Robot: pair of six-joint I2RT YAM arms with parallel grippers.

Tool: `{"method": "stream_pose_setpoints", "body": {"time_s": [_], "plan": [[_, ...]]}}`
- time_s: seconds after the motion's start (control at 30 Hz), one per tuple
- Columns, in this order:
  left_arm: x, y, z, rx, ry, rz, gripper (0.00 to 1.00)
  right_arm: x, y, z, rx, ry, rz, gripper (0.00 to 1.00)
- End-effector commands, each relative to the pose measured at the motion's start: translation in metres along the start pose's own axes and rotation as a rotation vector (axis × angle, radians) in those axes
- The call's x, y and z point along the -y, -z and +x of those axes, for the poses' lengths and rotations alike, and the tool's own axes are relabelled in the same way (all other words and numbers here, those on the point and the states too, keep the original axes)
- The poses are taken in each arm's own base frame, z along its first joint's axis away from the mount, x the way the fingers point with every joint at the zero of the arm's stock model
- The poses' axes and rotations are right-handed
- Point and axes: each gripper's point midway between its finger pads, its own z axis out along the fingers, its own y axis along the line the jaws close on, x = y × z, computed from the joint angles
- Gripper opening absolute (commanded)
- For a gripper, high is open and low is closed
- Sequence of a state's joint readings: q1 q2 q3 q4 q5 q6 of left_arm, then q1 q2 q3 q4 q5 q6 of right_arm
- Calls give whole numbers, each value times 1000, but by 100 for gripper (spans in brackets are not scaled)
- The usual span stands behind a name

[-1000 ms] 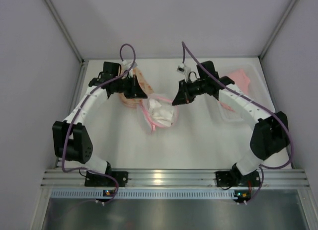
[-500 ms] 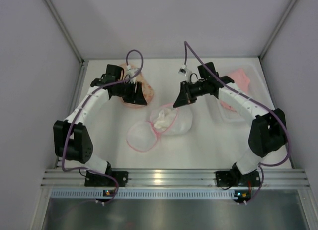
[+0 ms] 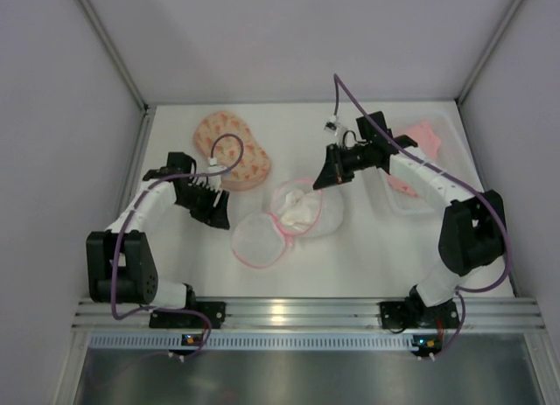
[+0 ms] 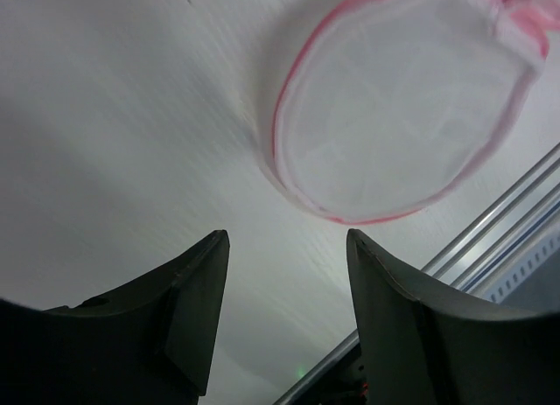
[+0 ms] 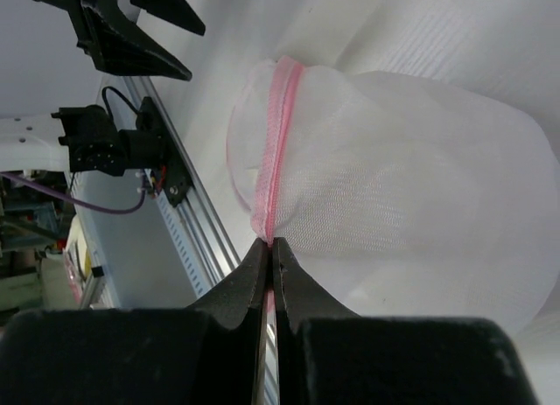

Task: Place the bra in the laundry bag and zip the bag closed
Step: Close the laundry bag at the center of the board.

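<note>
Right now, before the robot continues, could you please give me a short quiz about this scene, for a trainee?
1. True or false: the left gripper holds the white mesh pouch.
2. What does the right gripper pinch? A) the pouch's pink rim B) the left gripper C) nothing
3. Fill in: the bra lies in the clear ___, not in the laundry bag.
Key: 1 false, its jaws are open and empty; 2 A; 3 tray.
</note>
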State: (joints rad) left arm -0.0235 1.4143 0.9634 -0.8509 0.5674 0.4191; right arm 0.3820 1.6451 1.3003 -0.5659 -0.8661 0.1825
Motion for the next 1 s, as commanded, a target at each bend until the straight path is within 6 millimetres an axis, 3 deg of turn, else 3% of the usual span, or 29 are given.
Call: {"method": "stream_pose_setpoints", "body": {"time_s": [0.0,0.17,0.37,0.5,0.67,0.77,0.8,0.97], "plan": [[6,-2,13,-38,-122,58,61,7,0,2,-2,19,16,0],[28,-8,-22,96,-272,267,65,16,0,4,-11,28,47,0],[15,-36,-46,118,-430,368,66,19,0,0,-14,41,64,0],[6,-58,-40,59,-382,400,66,19,0,-1,-16,46,65,0],[21,-68,-22,-6,-349,439,61,15,0,3,-21,56,44,0],[23,-70,-14,-45,-330,423,42,11,1,4,-12,61,26,0],[22,-71,-9,-72,-305,412,32,10,1,2,-4,72,20,0],[27,-67,-4,-84,-258,409,11,1,8,-8,35,107,12,0]]}}
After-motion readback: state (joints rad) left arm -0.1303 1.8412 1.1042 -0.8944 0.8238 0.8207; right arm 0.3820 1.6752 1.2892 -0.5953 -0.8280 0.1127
